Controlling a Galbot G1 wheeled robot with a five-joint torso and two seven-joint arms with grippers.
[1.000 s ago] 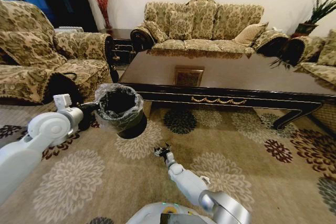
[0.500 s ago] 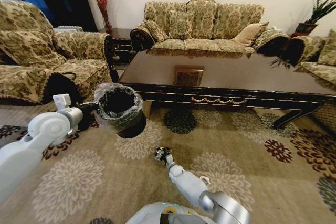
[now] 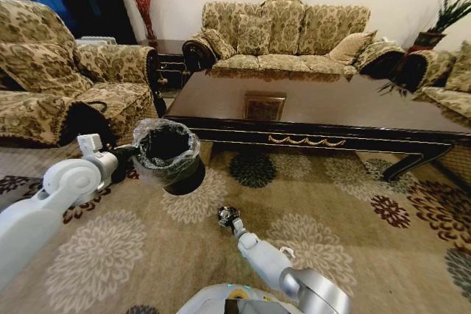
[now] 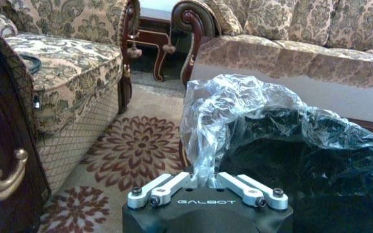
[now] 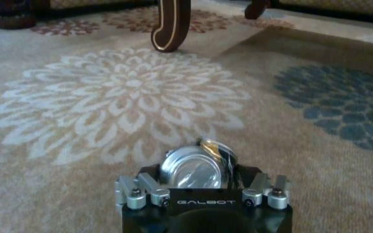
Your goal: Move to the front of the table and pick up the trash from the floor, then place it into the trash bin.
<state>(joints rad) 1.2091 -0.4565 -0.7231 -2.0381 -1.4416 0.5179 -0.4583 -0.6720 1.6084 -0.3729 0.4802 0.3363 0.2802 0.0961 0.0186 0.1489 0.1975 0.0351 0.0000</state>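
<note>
My left gripper (image 3: 126, 154) is shut on the rim of the trash bin (image 3: 168, 154) and holds it off the carpet, tilted, left of the table's front. In the left wrist view the left gripper (image 4: 205, 182) pinches the crinkly clear liner over the black trash bin (image 4: 303, 150). Low over the carpet, before the table (image 3: 331, 108), my right gripper (image 3: 228, 216) is closing on a shiny silver piece of trash (image 3: 227, 215). The right wrist view shows this trash (image 5: 196, 169) round and metallic, seated in the right gripper (image 5: 198, 187).
A patterned sofa (image 3: 283, 31) stands behind the table and an armchair (image 3: 51, 79) at the left. A curved table leg (image 5: 171, 29) rises ahead of the right gripper. Open flowered carpet (image 3: 353, 240) spreads to the right.
The right gripper is closing near the carpet and a shiny piece now shows between its fingers. The left arm and the bin have hardly shifted.
</note>
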